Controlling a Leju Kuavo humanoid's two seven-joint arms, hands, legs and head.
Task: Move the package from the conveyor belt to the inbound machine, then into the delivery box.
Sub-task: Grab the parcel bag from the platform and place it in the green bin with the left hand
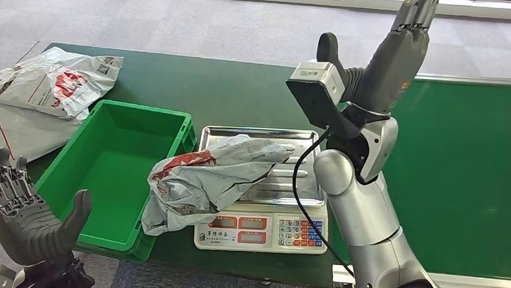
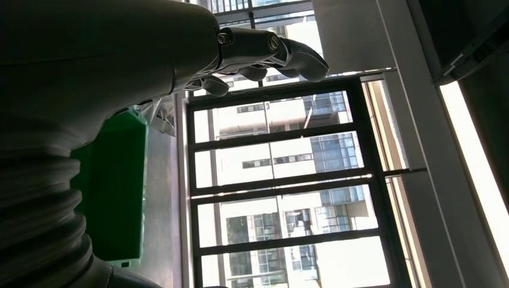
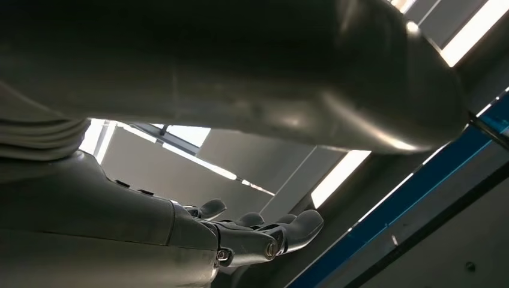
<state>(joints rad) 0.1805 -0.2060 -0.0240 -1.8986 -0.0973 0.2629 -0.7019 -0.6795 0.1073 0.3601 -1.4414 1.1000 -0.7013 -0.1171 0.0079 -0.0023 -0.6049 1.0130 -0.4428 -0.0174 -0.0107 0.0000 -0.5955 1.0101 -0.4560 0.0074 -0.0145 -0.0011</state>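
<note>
The package (image 1: 205, 181) is a crumpled grey plastic mailer with red print, lying on the steel pan of the inbound machine (image 1: 261, 233), a white scale with a keypad. Its lower end spills over the pan's near-left corner, onto the rim of the delivery box (image 1: 116, 170), a green crate. No hand touches it. The right hand (image 1: 415, 14) is raised well above and beyond the package, over the edge of the green conveyor belt (image 1: 462, 174), fingers extended and holding nothing. The left hand (image 1: 21, 214) hovers, palm facing away, near the crate's near-left corner, well left of the package, fingers spread and empty. Beyond that hand, two more printed mailers (image 1: 44, 87) lie on the dark green counter (image 1: 223, 89).
</note>
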